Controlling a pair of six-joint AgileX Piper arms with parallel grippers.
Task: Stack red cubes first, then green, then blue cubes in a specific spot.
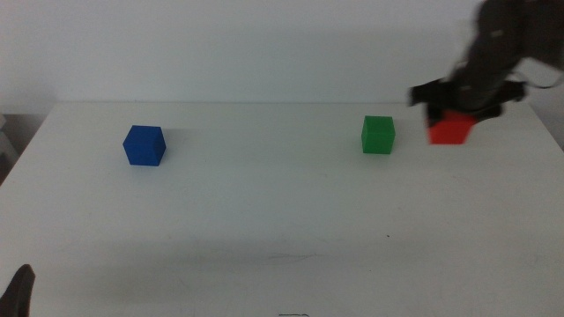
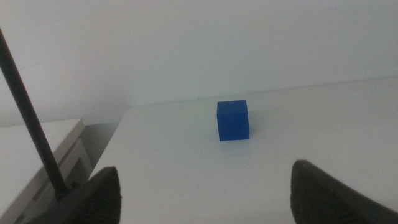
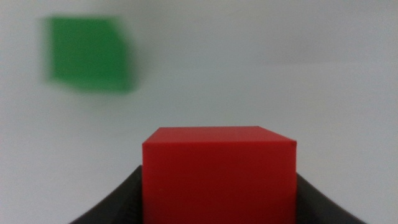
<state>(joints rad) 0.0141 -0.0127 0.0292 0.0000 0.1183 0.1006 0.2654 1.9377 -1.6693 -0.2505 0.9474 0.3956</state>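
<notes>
Red cube (image 1: 450, 129) sits between the jaws of the right gripper (image 1: 460, 104) at the table's (image 1: 282, 220) far right, closed on its sides, and whether it is lifted I cannot tell; this looks like the first step, carrying red to the stacking spot. Green cube (image 1: 378, 135) rests just beside it, blue cube (image 1: 144, 145) well apart to the left. Left gripper (image 2: 205, 193) waits wide open and empty near the blue cube; next, red needs a clear path past green and a flat set-down.

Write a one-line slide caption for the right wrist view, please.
Right gripper grips the red cube; green cube blurred beyond.
</notes>
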